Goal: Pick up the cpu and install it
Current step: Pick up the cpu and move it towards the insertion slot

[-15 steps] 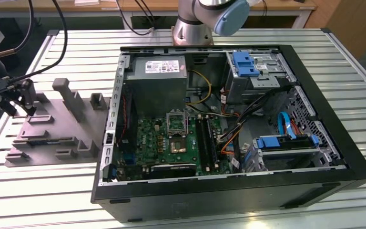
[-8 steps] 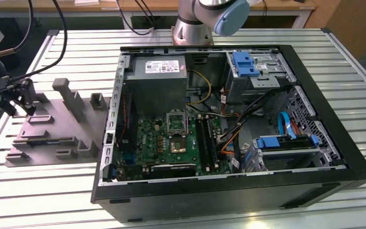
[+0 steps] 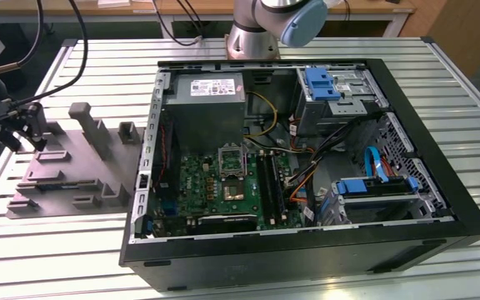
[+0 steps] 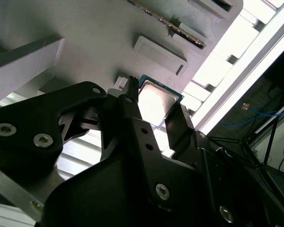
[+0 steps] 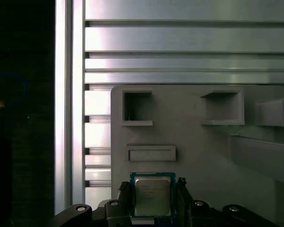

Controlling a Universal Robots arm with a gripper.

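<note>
Pick-up step, by my reading: the gripper point(image 5: 153, 185) looks clamped on the cpu's point(image 5: 152, 199) sides, at the grey tray point(image 5: 199, 151) on the bench point(image 5: 180, 38) — calling for a firm, level hold.

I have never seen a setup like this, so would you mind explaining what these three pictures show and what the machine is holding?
This is one robot arm at a slatted metal table. The exterior view comes from a camera off the arm. It shows an open computer case with a green motherboard, and a grey tray at the exterior view's left. The arm's grasping part, the end effector, is over that tray. The two wrist views come from cameras riding on the arm. In both, its fingers sit against two opposite edges of the cpu, a small square chip with a silvery top. Whether the cpu is lifted off the tray, I cannot tell.
</note>
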